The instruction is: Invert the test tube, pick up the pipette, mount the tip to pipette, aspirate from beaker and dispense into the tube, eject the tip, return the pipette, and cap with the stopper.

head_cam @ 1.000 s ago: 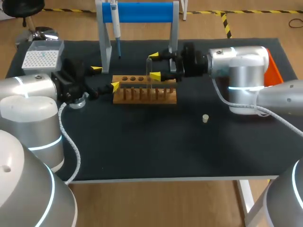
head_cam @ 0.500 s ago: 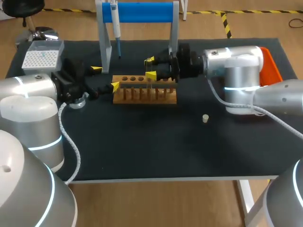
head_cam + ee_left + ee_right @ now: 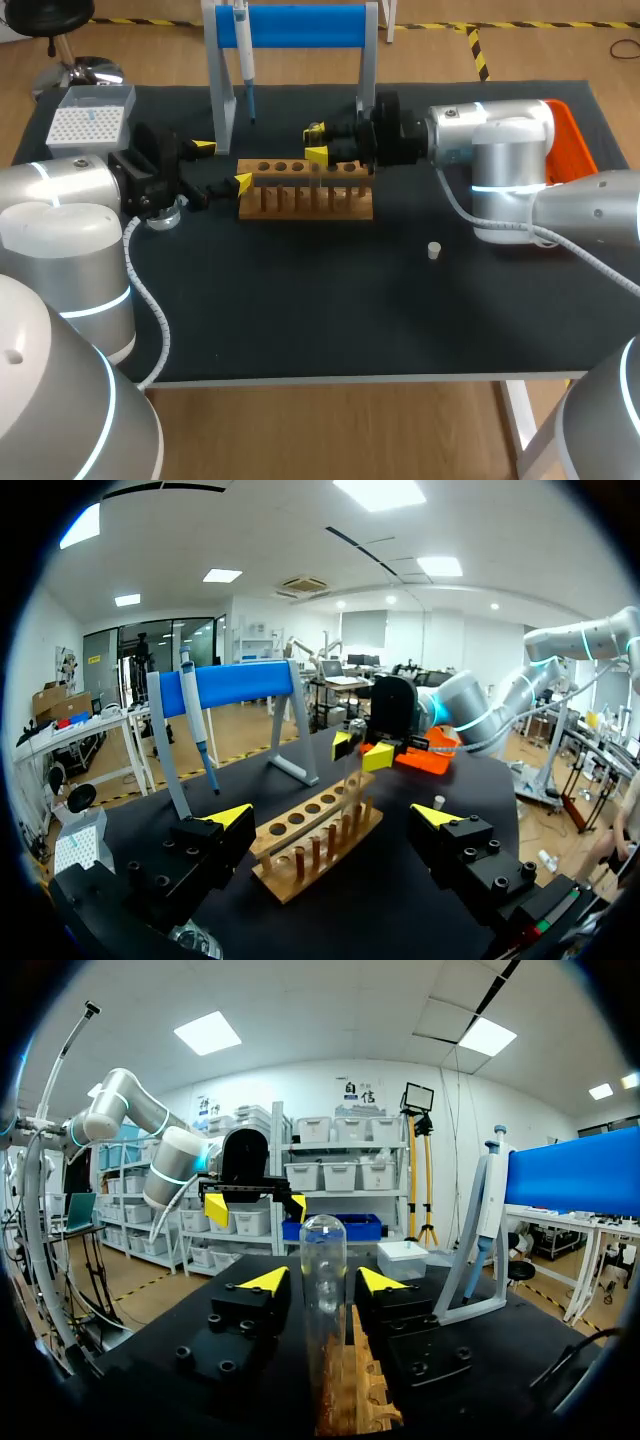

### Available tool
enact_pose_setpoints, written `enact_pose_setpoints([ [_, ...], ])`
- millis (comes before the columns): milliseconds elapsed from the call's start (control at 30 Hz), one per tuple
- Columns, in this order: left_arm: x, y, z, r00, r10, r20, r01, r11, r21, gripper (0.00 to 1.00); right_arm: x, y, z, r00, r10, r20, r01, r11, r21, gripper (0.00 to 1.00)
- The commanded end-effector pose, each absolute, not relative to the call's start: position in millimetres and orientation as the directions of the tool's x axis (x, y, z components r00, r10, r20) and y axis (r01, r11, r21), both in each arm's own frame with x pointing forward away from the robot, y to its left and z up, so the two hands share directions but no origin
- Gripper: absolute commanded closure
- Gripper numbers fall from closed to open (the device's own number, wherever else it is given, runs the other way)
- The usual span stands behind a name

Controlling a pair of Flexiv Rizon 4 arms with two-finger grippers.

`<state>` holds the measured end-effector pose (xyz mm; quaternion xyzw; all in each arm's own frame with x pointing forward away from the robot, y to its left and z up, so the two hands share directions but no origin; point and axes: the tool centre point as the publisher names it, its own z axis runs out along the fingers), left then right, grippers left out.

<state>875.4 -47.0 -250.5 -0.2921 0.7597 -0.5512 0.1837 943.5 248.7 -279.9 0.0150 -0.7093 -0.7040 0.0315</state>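
Note:
A clear test tube [image 3: 324, 1340] stands dome-up on a peg of the wooden rack [image 3: 300, 202], between the fingers of my right gripper [image 3: 323, 1280]. Those fingers sit close on either side with thin gaps showing, so the gripper is open. From above, the right gripper [image 3: 316, 142] hovers over the rack's back row. My left gripper [image 3: 222, 165] stands wide open at the rack's left end, holding nothing. The pipette [image 3: 243, 50] hangs on the blue stand. A small pale stopper [image 3: 434, 250] lies on the mat, right of the rack.
A white tip box [image 3: 88, 120] sits at the far left corner. A glass beaker [image 3: 165, 214] is partly hidden under my left wrist. An orange bin [image 3: 577, 140] stands behind my right arm. The blue stand [image 3: 300, 25] rises just behind the rack.
My right gripper has moved left over the rack and narrowed its fingers around the test tube. The left arm has stayed put.

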Motion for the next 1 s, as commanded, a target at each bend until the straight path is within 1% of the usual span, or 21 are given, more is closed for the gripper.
enact_pose_setpoints([
  [33, 875.2, -48.0, -251.3, -0.76, -0.649, 0.042, -0.24, 0.221, -0.945, 0.0, 943.4, 248.0, -279.7, -0.998, -0.066, 0.024, 0.024, 0.008, 1.0, 0.82],
  [100, 875.2, -48.0, -251.3, -0.76, -0.649, 0.042, -0.24, 0.221, -0.945, 0.0, 943.0, 247.9, -279.2, -0.998, -0.065, 0.024, 0.024, 0.009, 1.0, 1.0],
  [1000, 875.2, -48.0, -251.3, -0.76, -0.649, 0.042, -0.24, 0.221, -0.945, 0.0, 941.9, 246.5, -246.1, -0.998, -0.068, 0.002, 0.002, 0.003, 1.0, 1.0],
])
